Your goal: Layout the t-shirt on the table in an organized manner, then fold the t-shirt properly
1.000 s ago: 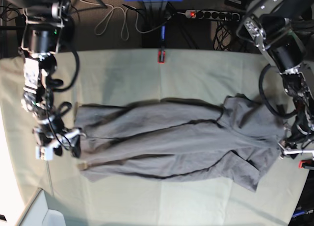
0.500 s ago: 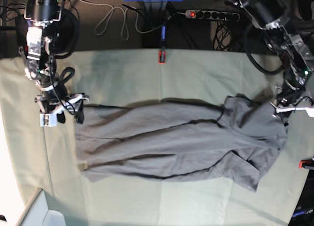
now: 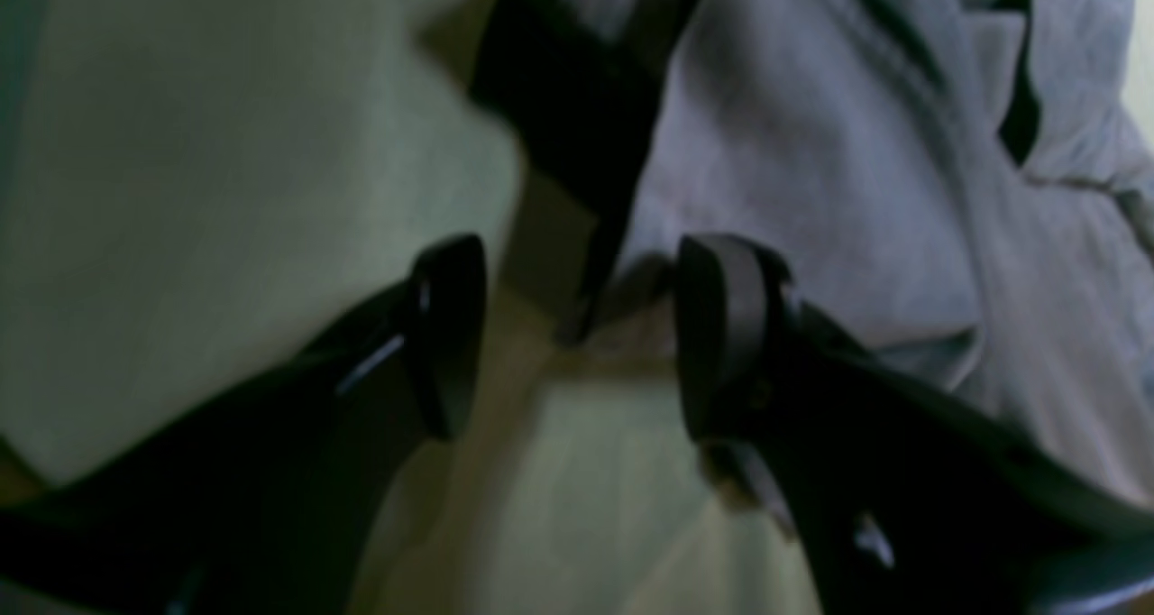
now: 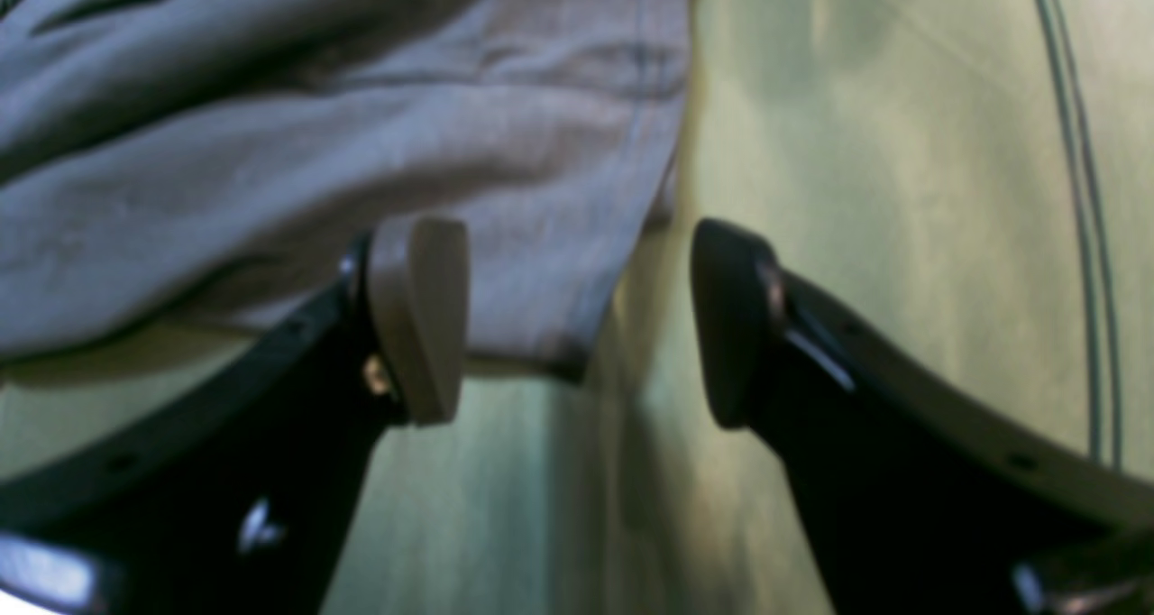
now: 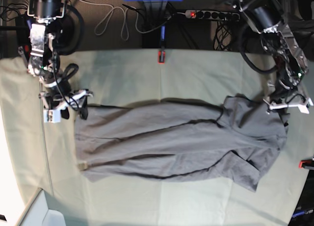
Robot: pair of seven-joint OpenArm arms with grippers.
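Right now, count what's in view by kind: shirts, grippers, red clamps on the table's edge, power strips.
t-shirt: 1
grippers: 2, left gripper and right gripper
red clamps: 2, back edge and side edge
power strip: 1
Total: 6

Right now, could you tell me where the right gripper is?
In the base view the right gripper hangs open at the left, over the t-shirt's upper-left corner.

1 t-shirt (image 5: 171, 140), 1 table (image 5: 127, 74), 2 arms
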